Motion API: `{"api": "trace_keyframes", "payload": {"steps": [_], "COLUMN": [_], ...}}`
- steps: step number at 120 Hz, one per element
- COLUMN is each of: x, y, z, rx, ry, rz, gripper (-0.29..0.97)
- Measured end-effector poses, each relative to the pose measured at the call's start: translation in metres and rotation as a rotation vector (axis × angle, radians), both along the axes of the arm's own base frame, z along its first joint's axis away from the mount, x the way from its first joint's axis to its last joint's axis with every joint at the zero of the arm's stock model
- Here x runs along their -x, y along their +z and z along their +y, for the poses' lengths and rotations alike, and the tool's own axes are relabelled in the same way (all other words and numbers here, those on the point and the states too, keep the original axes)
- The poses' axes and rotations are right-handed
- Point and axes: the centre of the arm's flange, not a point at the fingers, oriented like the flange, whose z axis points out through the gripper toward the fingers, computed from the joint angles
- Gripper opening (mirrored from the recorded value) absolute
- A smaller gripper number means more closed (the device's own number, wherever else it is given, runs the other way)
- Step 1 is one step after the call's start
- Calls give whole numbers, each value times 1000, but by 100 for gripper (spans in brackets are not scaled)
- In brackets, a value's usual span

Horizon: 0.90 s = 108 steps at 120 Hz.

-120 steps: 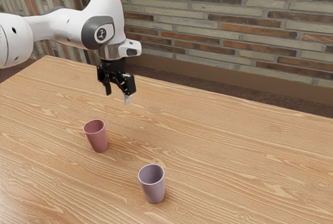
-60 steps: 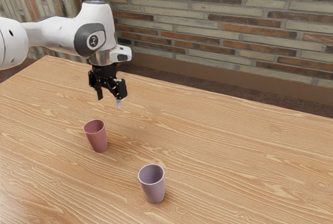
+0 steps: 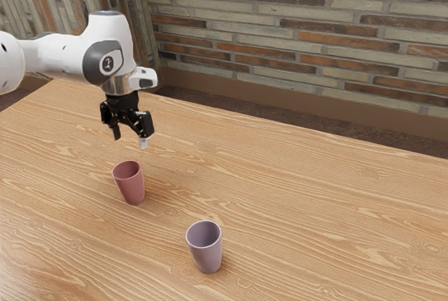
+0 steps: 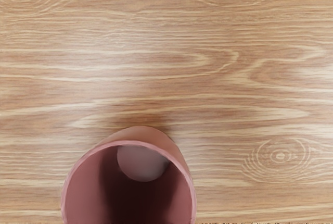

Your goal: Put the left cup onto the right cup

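A dusty-pink cup (image 3: 129, 182) stands upright on the wooden table (image 3: 294, 196), toward the exterior view's left. A mauve cup (image 3: 204, 246) stands upright nearer the front, to its right. My black gripper (image 3: 130, 138) hangs open in the air just above the pink cup, a short gap over its rim, with nothing between its fingers. In the wrist view I look down into the pink cup (image 4: 130, 182), its pale bottom visible, directly under my hand.
A brick wall (image 3: 315, 28) runs behind the table's far edge. Bare wood spreads across the exterior view's right half and around both cups.
My arm has swung toward the exterior view's left and slightly down, bringing the gripper from right of the pink cup to above it. Both cups have stayed put.
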Motion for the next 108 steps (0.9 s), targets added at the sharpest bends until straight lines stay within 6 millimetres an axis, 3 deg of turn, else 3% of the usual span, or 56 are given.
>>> {"api": "trace_keyframes", "payload": {"steps": [29, 108], "x": [15, 14], "y": [-4, -25], "z": [19, 20], "rx": [-2, -13], "ry": [51, 216], "rz": [-8, 13], "gripper": [68, 68]}}
